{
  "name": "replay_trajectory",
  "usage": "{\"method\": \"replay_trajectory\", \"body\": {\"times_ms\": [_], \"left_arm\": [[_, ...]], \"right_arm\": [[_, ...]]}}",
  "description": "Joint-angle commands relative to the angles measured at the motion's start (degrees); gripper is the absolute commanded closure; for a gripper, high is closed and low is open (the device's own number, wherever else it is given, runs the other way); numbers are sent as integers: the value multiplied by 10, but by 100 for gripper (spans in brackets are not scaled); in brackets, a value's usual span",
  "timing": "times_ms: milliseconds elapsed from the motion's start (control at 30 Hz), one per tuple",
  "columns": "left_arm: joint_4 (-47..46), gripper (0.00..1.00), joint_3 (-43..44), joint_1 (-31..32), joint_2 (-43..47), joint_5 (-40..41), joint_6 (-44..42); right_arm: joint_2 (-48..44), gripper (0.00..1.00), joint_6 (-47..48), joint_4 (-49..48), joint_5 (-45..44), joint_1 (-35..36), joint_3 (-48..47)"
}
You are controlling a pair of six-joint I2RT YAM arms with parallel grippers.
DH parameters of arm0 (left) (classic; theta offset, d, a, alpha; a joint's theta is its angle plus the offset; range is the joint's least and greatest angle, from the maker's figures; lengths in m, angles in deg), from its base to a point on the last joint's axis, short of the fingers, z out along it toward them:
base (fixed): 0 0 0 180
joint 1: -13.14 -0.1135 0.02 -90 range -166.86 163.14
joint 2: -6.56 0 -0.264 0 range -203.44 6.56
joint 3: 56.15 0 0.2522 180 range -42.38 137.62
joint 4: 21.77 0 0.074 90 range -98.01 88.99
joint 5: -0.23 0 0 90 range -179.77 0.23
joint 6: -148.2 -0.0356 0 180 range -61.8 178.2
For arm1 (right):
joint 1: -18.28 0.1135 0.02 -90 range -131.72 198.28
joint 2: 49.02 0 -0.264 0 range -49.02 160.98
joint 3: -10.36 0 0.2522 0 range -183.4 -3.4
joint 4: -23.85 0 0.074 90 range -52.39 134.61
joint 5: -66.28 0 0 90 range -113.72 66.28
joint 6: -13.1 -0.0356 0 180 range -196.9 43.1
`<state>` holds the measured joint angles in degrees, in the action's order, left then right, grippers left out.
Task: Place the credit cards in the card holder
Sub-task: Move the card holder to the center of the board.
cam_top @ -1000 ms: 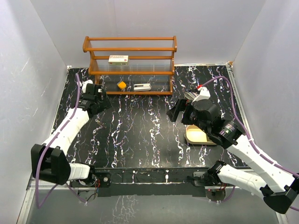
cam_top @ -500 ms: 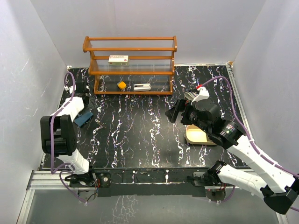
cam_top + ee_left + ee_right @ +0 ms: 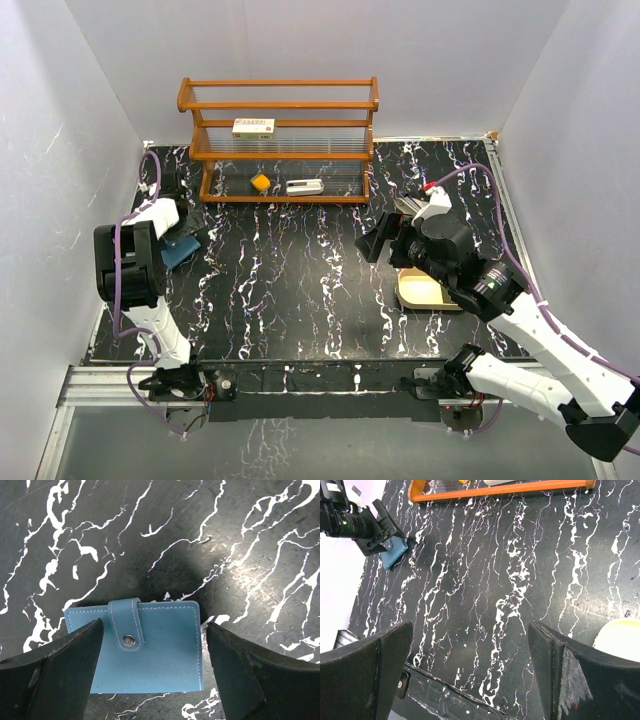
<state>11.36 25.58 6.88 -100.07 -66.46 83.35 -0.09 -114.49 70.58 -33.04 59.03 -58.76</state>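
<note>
Your left gripper (image 3: 154, 630): jaws spread over the shut card holder (image 3: 167, 652); descend squarely, pinch both side edges. Right gripper (image 3: 470, 640): jaws spread, empty.

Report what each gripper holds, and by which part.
Nothing is held. The left gripper is open over the card holder; the right gripper is open and empty.
</note>
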Motion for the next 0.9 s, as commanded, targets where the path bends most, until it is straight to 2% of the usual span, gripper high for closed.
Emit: {"method": "replay_trajectory", "body": {"times_ms": [0,200,467,700,867], "left_arm": [[-5,19,10,2,-11,-66,-23],[6,20,15,17,-24,-126,-36],[36,20,16,80,-5,-136,-48],[35,21,-22,143,30,-168,-47],[14,22,-57,192,55,-207,-33]], "right_arm": [[-18,2,1,-7,-15,-3,-8],[-17,2,-4,4,-18,-3,-13],[-23,2,-8,15,-31,-2,-13],[-22,2,-14,20,-33,-2,-6],[-56,2,-19,-14,-17,-3,12]]}}
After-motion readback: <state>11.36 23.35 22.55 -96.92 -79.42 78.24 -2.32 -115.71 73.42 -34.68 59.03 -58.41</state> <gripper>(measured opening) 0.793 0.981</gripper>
